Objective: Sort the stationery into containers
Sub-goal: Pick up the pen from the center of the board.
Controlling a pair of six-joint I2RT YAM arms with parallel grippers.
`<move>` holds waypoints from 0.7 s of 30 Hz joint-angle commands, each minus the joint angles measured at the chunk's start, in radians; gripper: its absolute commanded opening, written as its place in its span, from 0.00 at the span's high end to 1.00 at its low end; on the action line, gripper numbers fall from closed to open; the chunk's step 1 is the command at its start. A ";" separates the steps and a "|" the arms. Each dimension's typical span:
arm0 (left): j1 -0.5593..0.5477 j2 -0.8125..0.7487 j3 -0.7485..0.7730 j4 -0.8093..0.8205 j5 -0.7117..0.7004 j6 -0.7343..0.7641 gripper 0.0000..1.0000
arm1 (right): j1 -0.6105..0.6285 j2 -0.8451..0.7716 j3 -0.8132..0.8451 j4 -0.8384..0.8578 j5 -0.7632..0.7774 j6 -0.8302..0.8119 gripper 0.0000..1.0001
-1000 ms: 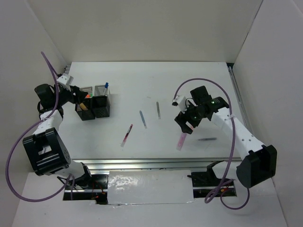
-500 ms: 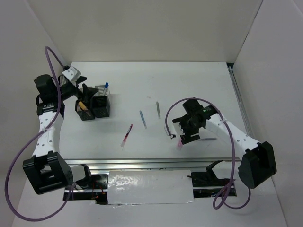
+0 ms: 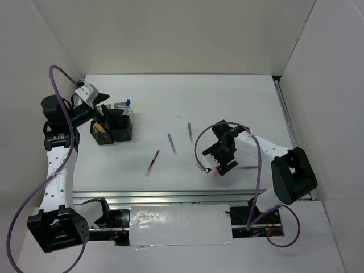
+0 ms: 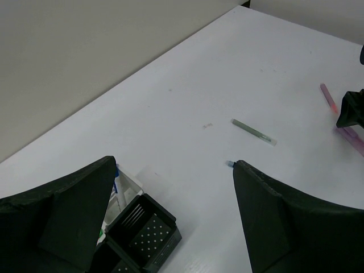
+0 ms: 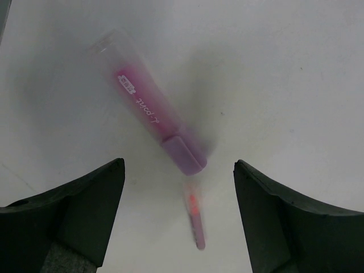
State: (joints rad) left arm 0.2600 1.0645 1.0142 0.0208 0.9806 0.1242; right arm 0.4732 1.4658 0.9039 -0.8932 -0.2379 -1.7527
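Dropping from its earlier height, the right gripper (image 5: pixel 176 170) is straddling the pink highlighter (image 5: pixel 151 119) on the table (image 5: pixel 284 68) with jaws wide for a pickup, while the left gripper (image 4: pixel 173 168) is hovering wide-open above the containers (image 3: pixel 121 132).

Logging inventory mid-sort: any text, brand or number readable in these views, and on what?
Pink translucent plastic highlighter with purple end: white print along its barrel, reading something like "iuco-7".
Same highlighter: small white label, too small to read.
No other writing shows in any view.
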 commanded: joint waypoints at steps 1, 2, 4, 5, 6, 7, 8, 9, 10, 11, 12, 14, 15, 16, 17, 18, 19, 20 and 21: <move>-0.002 -0.015 -0.012 0.001 -0.006 -0.027 0.04 | 0.004 0.034 0.033 0.019 0.008 -0.065 0.17; -0.002 -0.012 -0.012 -0.001 -0.011 -0.028 0.04 | 0.005 0.034 0.035 0.010 0.008 -0.071 0.18; -0.002 -0.012 -0.011 -0.002 -0.014 -0.031 0.04 | 0.018 0.039 0.027 -0.001 0.006 -0.085 0.20; -0.004 -0.011 -0.011 -0.004 -0.016 -0.031 0.04 | 0.025 0.034 0.021 -0.001 0.006 -0.090 0.21; -0.001 -0.011 -0.012 -0.004 -0.016 -0.028 0.04 | 0.034 0.028 0.015 -0.001 0.012 -0.093 0.23; -0.001 -0.009 -0.014 -0.002 -0.019 -0.031 0.04 | 0.053 0.024 0.006 -0.001 0.012 -0.096 0.24; -0.001 -0.008 -0.014 0.002 -0.019 -0.034 0.04 | 0.062 0.018 0.000 -0.003 0.012 -0.097 0.25; -0.001 -0.009 -0.017 0.004 -0.019 -0.034 0.04 | 0.071 0.011 -0.003 -0.004 0.009 -0.096 0.26; 0.001 -0.005 -0.017 0.007 -0.020 -0.034 0.04 | 0.090 0.013 -0.013 0.002 0.009 -0.096 0.26; 0.001 -0.005 -0.019 0.010 -0.020 -0.038 0.04 | 0.099 0.010 -0.020 0.010 0.012 -0.093 0.27; -0.001 -0.003 -0.019 0.011 -0.023 -0.041 0.04 | 0.108 0.010 -0.031 0.022 0.020 -0.090 0.30; -0.001 -0.001 -0.017 0.011 -0.020 -0.040 0.04 | 0.127 0.014 -0.042 0.031 0.023 -0.088 0.33; 0.001 -0.003 -0.019 0.010 -0.020 -0.037 0.04 | 0.128 0.018 -0.051 0.039 0.026 -0.088 0.34; 0.001 -0.001 -0.016 0.007 -0.022 -0.034 0.04 | 0.139 0.018 -0.056 0.042 0.029 -0.088 0.34; 0.002 -0.003 -0.016 0.004 -0.022 -0.031 0.04 | 0.140 0.018 -0.063 0.042 0.031 -0.088 0.35; 0.002 -0.005 -0.016 0.002 -0.022 -0.028 0.04 | 0.148 0.016 -0.075 0.043 0.034 -0.088 0.35; 0.004 -0.006 -0.014 -0.002 -0.020 -0.018 0.04 | 0.153 0.011 -0.083 0.046 0.035 -0.088 0.36; 0.005 -0.005 -0.014 -0.005 -0.020 -0.018 0.04 | 0.159 0.011 -0.091 0.048 0.038 -0.088 0.36; 0.007 -0.005 -0.014 -0.008 -0.019 -0.017 0.04 | 0.162 0.005 -0.106 0.051 0.040 -0.088 0.37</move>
State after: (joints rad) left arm 0.2607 1.0645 0.9985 -0.0013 0.9478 0.1009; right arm 0.6167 1.5009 0.8265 -0.8619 -0.2085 -1.8240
